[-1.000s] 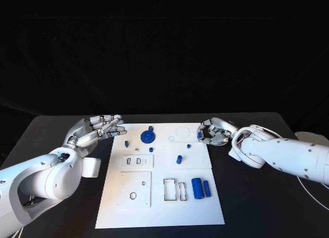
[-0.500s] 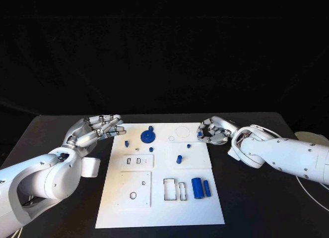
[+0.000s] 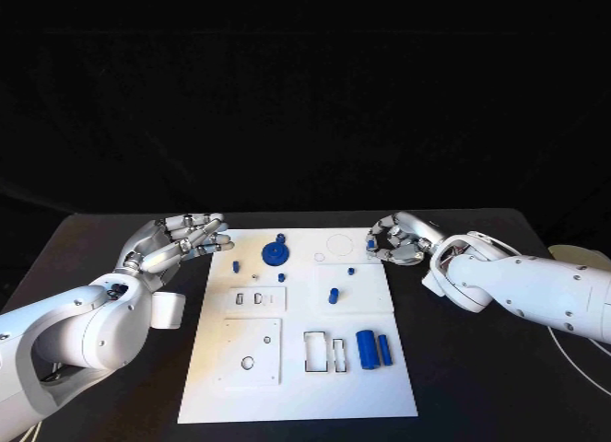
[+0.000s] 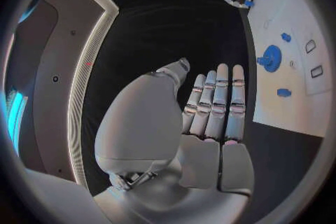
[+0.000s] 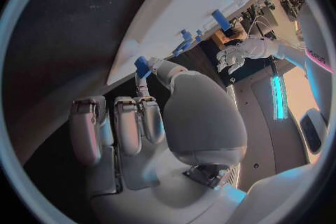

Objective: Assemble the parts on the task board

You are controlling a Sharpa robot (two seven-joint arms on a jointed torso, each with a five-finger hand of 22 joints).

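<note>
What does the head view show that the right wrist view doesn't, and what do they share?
Head view alone: the whole task board laid out, with its rectangular cutouts and the pair of blue cylinders lying near its right edge.

Right wrist view alone: up close, the right hand pinches a small blue part between thumb and a fingertip, its other fingers curled.

Both: the board's white surface, small blue parts on it, the right hand at its far right corner, and the left hand, open, fingers extended.
</note>
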